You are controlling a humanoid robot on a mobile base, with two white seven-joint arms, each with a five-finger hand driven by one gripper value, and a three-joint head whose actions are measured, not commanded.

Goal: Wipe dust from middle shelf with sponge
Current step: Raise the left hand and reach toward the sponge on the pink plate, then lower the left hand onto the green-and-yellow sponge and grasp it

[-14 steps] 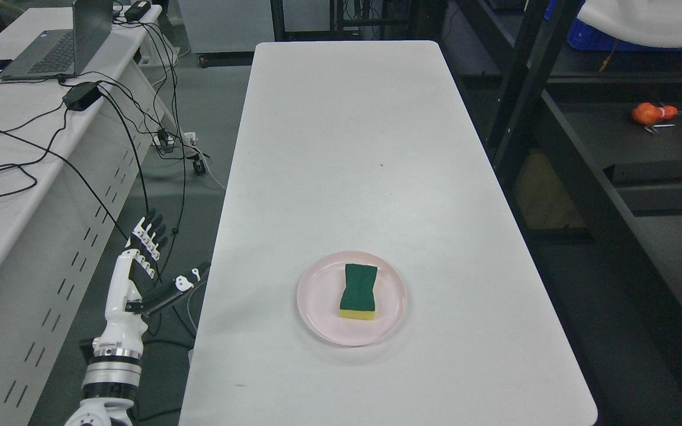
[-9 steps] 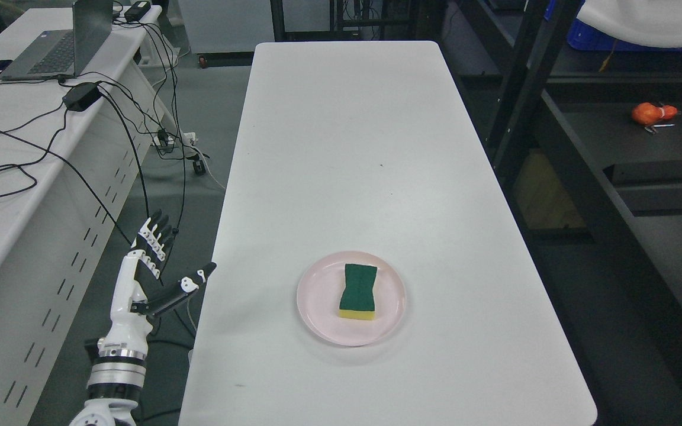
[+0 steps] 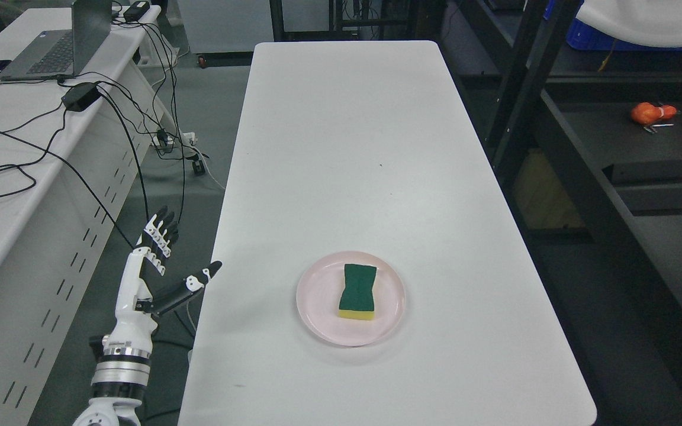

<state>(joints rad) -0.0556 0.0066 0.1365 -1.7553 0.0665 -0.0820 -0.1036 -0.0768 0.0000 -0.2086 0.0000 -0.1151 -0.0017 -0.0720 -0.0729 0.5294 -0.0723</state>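
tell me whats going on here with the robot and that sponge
Nothing is being handled yet. The green and yellow sponge lies on a pink plate on the white table. The robot's left hand is raised beside the table's left edge, fingers spread and empty, apart from the plate. The right arm is out of view. The dark shelving stands to the right.

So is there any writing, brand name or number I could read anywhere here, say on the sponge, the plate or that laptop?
None can be read.
Sponge: plain green and yellow, no print.
Pink plate: plain.
Laptop: keys too small to read, no logo legible.
White table: bare of marks.
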